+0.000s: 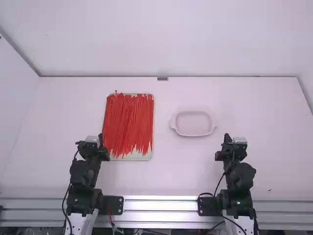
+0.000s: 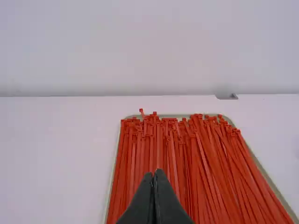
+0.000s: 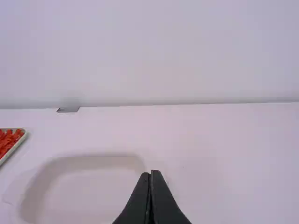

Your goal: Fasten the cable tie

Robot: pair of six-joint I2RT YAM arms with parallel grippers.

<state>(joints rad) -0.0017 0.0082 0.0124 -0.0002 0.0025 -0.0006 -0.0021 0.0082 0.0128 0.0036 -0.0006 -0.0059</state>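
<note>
From above you see red cable ties (image 1: pixel 129 125) piled on a tray (image 1: pixel 146 157), with a white dish (image 1: pixel 193 123) beside it. In the left wrist view, your left gripper (image 2: pixel 154 175) has its fingers pressed together, well above the ties. In the right wrist view, your right gripper (image 3: pixel 150 174) has its fingers together too, near the dish.

no readable text — no labels, no numbers

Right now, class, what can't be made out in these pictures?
Left wrist view: near ends of the cable ties, cut off by the bottom edge.
Right wrist view: near rim of the dish, cut off by the edge; tray, mostly cut off too.
High view: single ties, too small to separate.
</note>
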